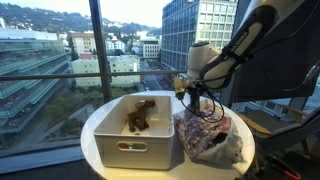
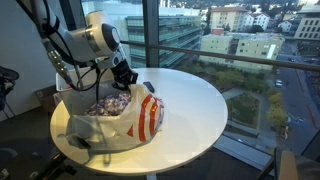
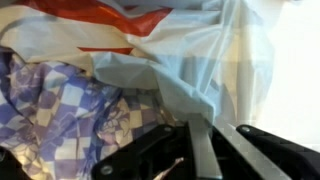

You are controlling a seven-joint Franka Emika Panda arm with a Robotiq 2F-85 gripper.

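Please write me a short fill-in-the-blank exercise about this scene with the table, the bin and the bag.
1. The top of the table is ___ in shape.
2. The bin on it is ___ in colour.
3. The cloth in the bag has a ___ pattern.
4. The jaws of the end effector, by the bag, are ___.

Missing words: round; white; checkered; shut
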